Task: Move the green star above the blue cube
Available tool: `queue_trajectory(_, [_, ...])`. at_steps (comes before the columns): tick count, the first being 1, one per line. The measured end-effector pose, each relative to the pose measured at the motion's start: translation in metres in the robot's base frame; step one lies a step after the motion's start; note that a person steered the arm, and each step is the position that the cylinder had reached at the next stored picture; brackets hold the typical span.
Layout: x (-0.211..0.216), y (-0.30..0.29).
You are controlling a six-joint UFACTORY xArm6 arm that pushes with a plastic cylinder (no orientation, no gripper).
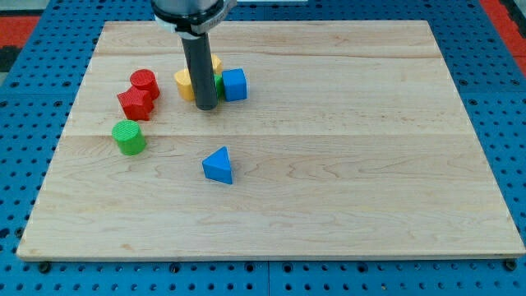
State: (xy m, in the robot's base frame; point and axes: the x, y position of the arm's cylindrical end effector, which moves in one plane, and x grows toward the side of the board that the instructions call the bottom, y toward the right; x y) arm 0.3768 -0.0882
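Observation:
My tip stands on the board in the upper left part of the view. The green star is almost fully hidden behind the rod; only a green sliver shows on the rod's right side. The blue cube sits just right of that sliver, touching or nearly touching it. My tip is just left of and slightly below the blue cube.
Yellow blocks sit behind and left of the rod. A red cylinder and a red star lie further left. A green cylinder is below them. A blue triangular block lies below my tip. The wooden board ends in blue pegboard.

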Motion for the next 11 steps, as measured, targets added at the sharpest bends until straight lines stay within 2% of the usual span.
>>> queue_trajectory(1, [-0.026, -0.003])
queue_trajectory(2, [-0.033, -0.01])
queue_trajectory(3, [0.002, -0.015])
queue_trajectory(4, [-0.015, -0.055])
queue_trajectory(5, [-0.033, -0.044])
queue_trajectory(7, [-0.049, 0.021])
queue_trajectory(8, [-0.06, 0.036])
queue_trajectory(9, [-0.063, 0.024])
queue_trajectory(11, [-0.099, 0.015])
